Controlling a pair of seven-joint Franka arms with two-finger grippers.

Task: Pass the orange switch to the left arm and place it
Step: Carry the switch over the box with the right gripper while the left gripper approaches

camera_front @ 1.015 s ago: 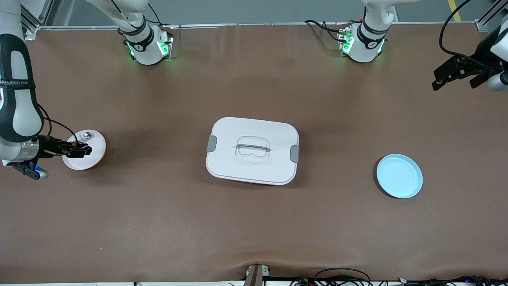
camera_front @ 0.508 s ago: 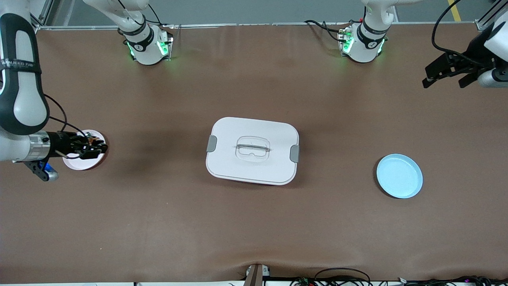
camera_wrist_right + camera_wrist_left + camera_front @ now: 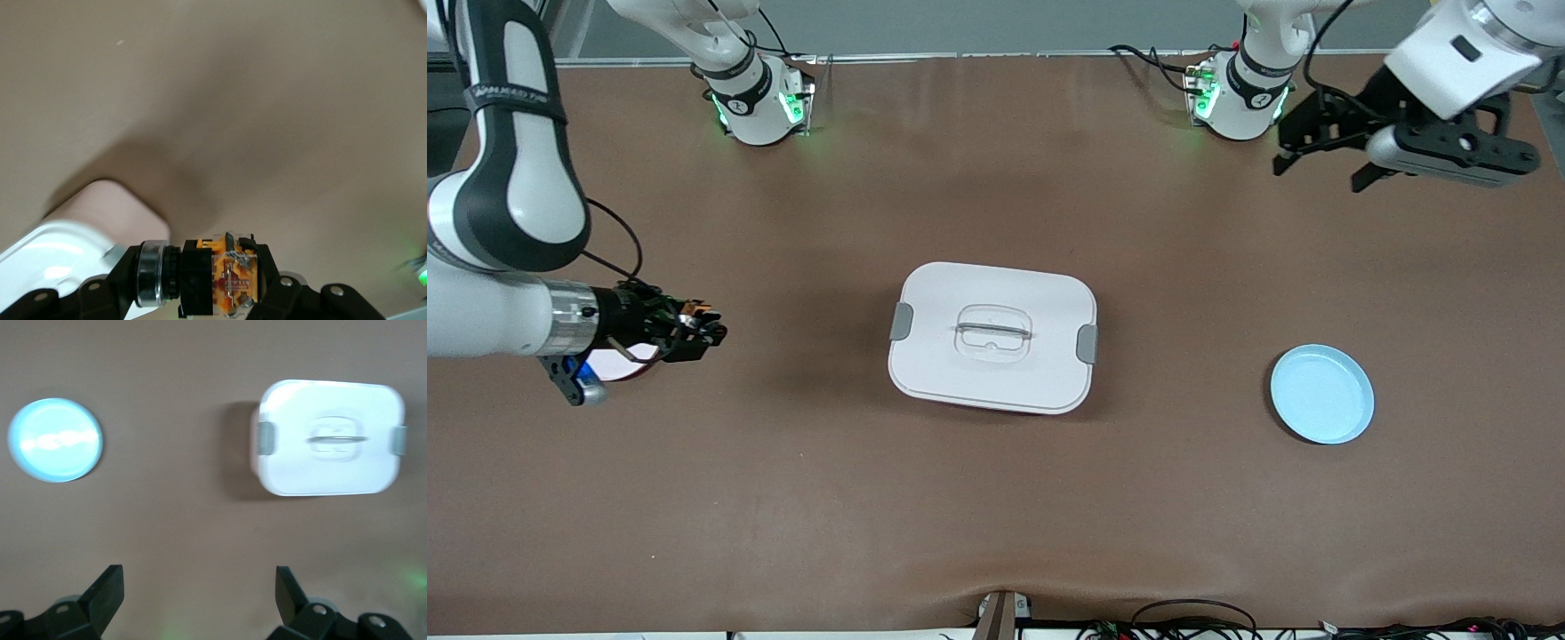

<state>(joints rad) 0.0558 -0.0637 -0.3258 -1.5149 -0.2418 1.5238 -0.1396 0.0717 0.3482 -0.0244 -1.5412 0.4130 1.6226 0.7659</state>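
my right gripper [image 3: 710, 333] pinches the switch [image 3: 223, 277], a black barrel with orange-brown marks and a silver ring, over the table at 9 o'clock of the box [image 3: 992, 336]. my left gripper [image 3: 1320, 151], spread empty, hangs at its 2 o'clock.

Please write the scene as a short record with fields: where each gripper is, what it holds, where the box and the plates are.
right gripper: shut on the orange switch, in the air between the pink plate and the box
left gripper: open, empty, in the air over the table near the left arm's base
box: closed, middle of the table
blue plate: empty, toward the left arm's end
pink plate: toward the right arm's end, partly hidden under the right arm
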